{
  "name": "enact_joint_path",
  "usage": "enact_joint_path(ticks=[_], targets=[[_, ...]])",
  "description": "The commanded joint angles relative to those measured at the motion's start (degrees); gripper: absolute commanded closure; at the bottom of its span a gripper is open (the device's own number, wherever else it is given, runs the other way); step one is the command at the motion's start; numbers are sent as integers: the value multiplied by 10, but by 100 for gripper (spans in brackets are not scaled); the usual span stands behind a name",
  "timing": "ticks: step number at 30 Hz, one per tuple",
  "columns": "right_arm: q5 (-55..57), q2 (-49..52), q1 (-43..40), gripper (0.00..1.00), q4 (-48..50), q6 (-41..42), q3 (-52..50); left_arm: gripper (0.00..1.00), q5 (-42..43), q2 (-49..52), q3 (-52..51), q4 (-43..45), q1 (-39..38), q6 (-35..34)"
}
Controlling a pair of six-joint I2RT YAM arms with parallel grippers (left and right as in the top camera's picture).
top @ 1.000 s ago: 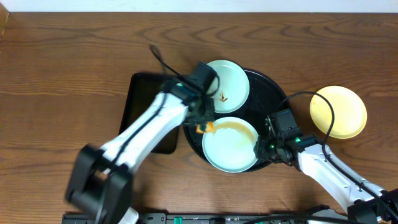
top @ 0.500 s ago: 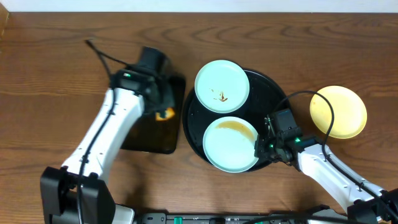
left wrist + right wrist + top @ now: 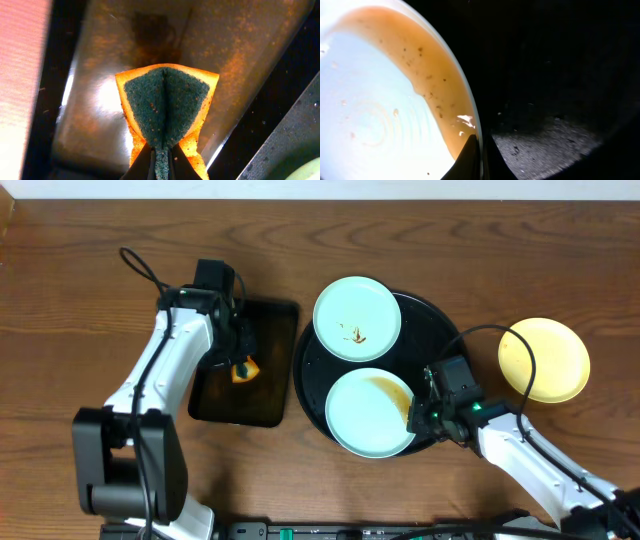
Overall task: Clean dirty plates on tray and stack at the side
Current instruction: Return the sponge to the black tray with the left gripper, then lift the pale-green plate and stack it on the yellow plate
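The round black tray [image 3: 436, 330] holds two mint-blue plates. The far plate [image 3: 357, 318] has a small brown smear. The near plate [image 3: 365, 415] has a brown smear along its right side, also seen in the right wrist view [image 3: 375, 110]. My right gripper [image 3: 418, 418] is shut on that plate's right rim [image 3: 476, 131]. The pale yellow plate [image 3: 544, 360] lies on the table right of the tray. My left gripper [image 3: 241, 368] is shut on an orange and green sponge [image 3: 166, 107], folded between the jaws, over the rectangular black tray [image 3: 262, 325].
The rectangular black tray [image 3: 240, 55] lies left of the round tray, its wet bottom glinting. A black cable [image 3: 140, 268] loops off the left arm. Brown wooden table [image 3: 90, 320] surrounds everything.
My left arm has swung left from the plates to over the rectangular tray, carrying the sponge. The right gripper has closed on the near plate's rim.
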Motion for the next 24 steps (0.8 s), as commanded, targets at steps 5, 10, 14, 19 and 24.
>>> enact_joint_path(ticks=[5, 10, 14, 19, 24], targets=[[102, -76, 6, 99, -60, -49, 33, 93, 115, 35, -2, 26, 22, 42], [161, -112, 6, 99, -83, -90, 55, 93, 199, 43, -2, 45, 54, 51], [221, -123, 6, 99, -85, -137, 83, 92, 264, 47, -3, 50, 87, 53], [341, -124, 6, 99, -91, -205, 132, 92, 379, 73, -5, 51, 130, 73], [454, -124, 6, 99, -90, -249, 174, 92, 461, 113, -5, 51, 163, 99]])
